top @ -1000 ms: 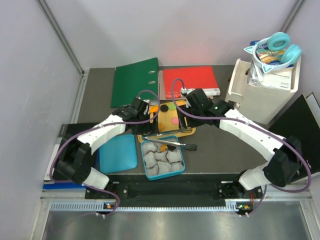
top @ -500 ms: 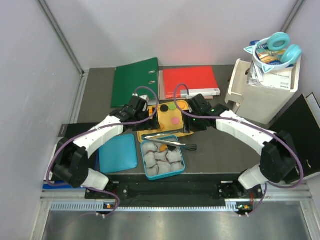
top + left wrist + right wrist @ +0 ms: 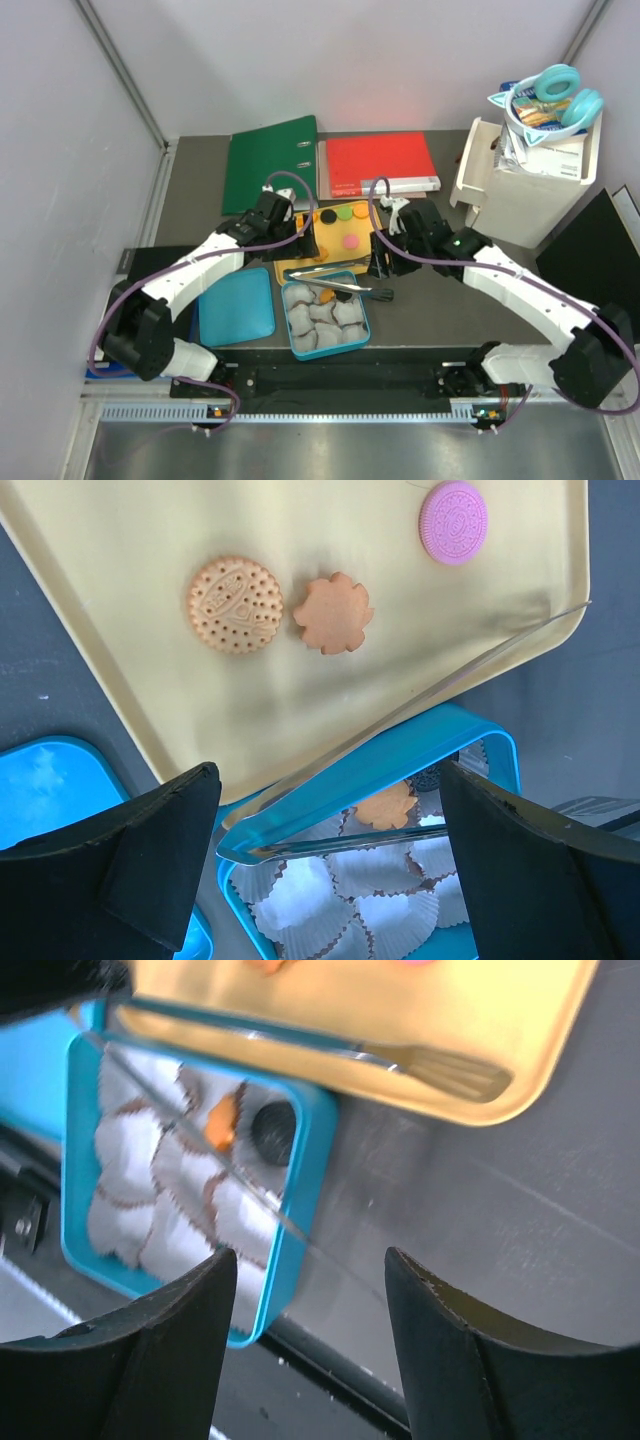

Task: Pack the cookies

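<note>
The yellow tray (image 3: 372, 262) holds cookies (image 3: 347, 241): in the left wrist view a round orange one (image 3: 235, 604), a flower-shaped orange one (image 3: 333, 613) and a pink one (image 3: 454, 521). The blue tin (image 3: 297, 347) of paper cups holds an orange cookie (image 3: 222, 1123) and a black cookie (image 3: 272, 1130). Metal tongs (image 3: 340, 285) lie across the tin's far edge and the tray. My left gripper (image 3: 303, 240) hovers open over the tray's left edge, its fingers (image 3: 120, 870) wide apart and empty. My right gripper (image 3: 383, 262) is open and empty beside the tray's right edge.
The tin's blue lid (image 3: 235, 305) lies left of the tin. A green binder (image 3: 270, 150) and a red book (image 3: 378, 163) lie at the back. A white box (image 3: 525, 190) with teal headphones (image 3: 555, 95) stands at the back right.
My right gripper has drawn back from over the tray toward the near right. My left gripper has opened a little wider and barely moved. The tongs stayed put.
</note>
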Robot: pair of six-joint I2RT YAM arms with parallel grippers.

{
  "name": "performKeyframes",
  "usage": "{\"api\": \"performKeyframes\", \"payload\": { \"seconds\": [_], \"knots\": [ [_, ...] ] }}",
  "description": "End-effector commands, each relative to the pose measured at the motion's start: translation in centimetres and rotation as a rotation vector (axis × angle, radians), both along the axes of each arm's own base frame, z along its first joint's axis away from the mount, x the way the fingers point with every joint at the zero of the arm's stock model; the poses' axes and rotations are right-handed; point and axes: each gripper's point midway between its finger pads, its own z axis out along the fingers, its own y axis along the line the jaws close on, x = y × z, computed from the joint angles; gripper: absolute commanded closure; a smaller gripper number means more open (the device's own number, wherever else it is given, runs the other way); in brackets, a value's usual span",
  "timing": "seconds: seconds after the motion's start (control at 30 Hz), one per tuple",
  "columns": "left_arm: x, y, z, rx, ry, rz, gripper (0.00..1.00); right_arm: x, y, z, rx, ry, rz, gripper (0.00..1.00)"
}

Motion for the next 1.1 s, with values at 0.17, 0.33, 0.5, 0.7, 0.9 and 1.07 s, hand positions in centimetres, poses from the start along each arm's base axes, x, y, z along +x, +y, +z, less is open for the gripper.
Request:
{"api": "performKeyframes", "payload": {
  "seconds": [0.17,0.33,0.5,0.7,0.9,1.07],
  "knots": [
    [1.0,-0.5,0.7,-0.021,-0.034,-0.003,0.05,-3.3,1.2,-1.7,0.009,0.026,0.207,0.40],
    [1.2,-0.7,0.8,-0.022,-0.034,-0.002,0.05,-3.1,1.7,-3.7,-0.026,0.057,0.218,0.42],
    [1.1,-0.5,0.8,-0.014,-0.030,0.002,0.05,-2.8,2.3,-4.3,-0.033,0.073,0.233,0.51],
    [1.0,-0.4,0.7,-0.010,-0.025,0.005,0.05,-3.1,2.4,-5.3,-0.053,0.105,0.245,0.53],
    [1.0,-0.4,0.6,-0.010,-0.025,0.009,0.05,-1.8,2.3,-5.0,-0.073,0.064,0.198,0.44],
    [1.0,-0.5,0.6,-0.019,-0.026,0.007,0.07,-1.1,2.6,-4.5,-0.067,0.035,0.189,0.48]
  ]
}}
